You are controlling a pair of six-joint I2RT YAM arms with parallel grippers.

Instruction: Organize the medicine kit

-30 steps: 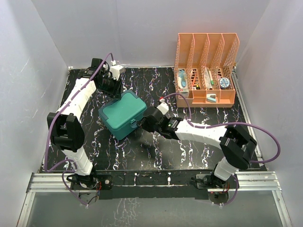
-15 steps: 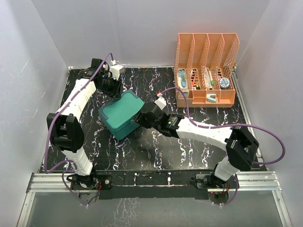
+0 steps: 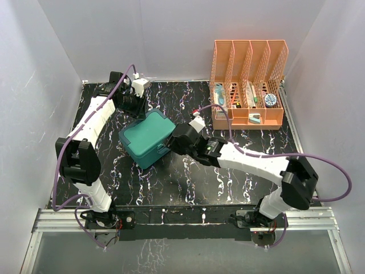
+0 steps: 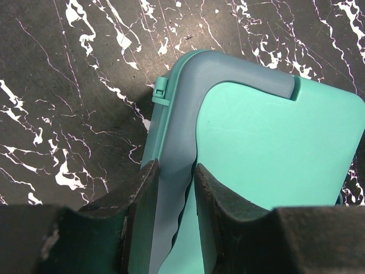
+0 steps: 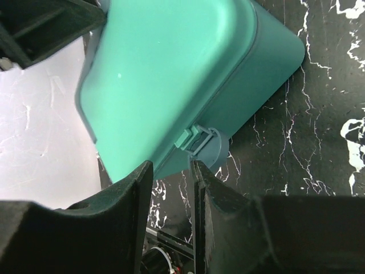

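Broadly, the black marbled table [image 3: 171,182] is occupied at its far right by the orange mesh file rack [image 3: 248,74], whose slots are filled with small packets and tubes too small to be named; the medicine kit [image 3: 147,136] is set left of centre with its lid down, so its contents are hidden. It is judged to be stiff, smooth, probably light plastic, best taken by the rim. The left gripper [image 4: 174,182] is clamped on the lid's edge band, while the right gripper [image 5: 171,171] is held narrowly parted and empty, just short of the front latch [image 5: 205,145]
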